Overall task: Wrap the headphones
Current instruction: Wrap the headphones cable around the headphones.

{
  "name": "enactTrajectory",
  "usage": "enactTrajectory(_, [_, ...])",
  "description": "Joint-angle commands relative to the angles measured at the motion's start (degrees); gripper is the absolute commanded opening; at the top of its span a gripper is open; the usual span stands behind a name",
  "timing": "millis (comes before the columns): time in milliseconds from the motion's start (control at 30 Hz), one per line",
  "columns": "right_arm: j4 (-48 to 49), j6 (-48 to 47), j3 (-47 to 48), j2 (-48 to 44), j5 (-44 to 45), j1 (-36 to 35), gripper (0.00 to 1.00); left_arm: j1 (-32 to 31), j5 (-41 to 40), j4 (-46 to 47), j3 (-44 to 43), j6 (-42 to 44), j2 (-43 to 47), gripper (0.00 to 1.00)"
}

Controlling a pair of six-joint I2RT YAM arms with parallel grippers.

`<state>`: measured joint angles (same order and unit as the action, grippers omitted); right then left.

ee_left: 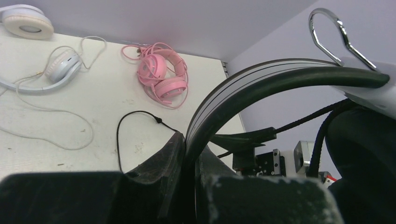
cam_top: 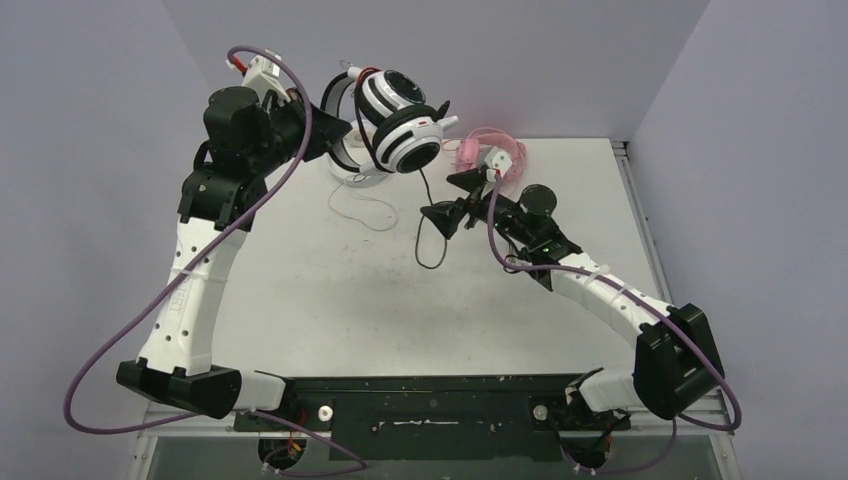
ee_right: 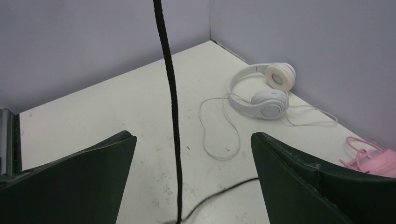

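Black-and-white headset (cam_top: 400, 125) hung raised over the far part of the table (cam_top: 300, 290), its band clenched in your left gripper (ee_left: 189, 177). Your right gripper (ee_right: 192, 140) was released, jaws wide, and the black cable (ee_right: 170, 84) dangled between them, touching neither. The cable's lower end looped on the table. 2 other headsets lay there: the white headset (ee_right: 266, 93) by the back wall and the pink headset (ee_left: 163, 77), its cord bundled around it.
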<state>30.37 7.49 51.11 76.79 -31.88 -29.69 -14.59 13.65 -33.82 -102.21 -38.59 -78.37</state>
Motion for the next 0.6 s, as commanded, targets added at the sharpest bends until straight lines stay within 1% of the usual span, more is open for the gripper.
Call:
enactTrajectory(0, [11.20, 1.36, 4.65, 2.48, -8.08, -0.04, 1.00, -0.60, 3.47, 4.85, -0.38, -2.84, 4.15, 0.00])
enactTrajectory(200, [13.62, 2.86, 7.29, 7.71, -9.59, -1.05, 0.96, -0.97, 8.40, 6.19, 0.09, -4.40, 4.34, 0.00])
enactTrajectory(300, [13.99, 2.71, 9.53, 11.41, -9.57, -2.03, 0.90, -1.14, 8.67, 6.21, 0.05, -4.65, 4.45, 0.00])
enactTrajectory(333, [14.15, 2.60, 10.28, 12.51, -9.63, -2.37, 0.83, -1.21, 8.60, 6.11, 0.00, -4.61, 4.45, 0.00])
enactTrajectory(467, [13.71, 2.53, 12.10, 14.69, -10.87, -3.87, 0.41, -1.27, 7.14, 5.90, 0.25, -3.69, 4.41, 0.00])
enactTrajectory(567, [12.85, 1.81, 10.50, 13.79, -10.40, -6.12, 0.15, -1.25, 5.31, 5.12, -0.44, -2.48, 3.66, 0.00])
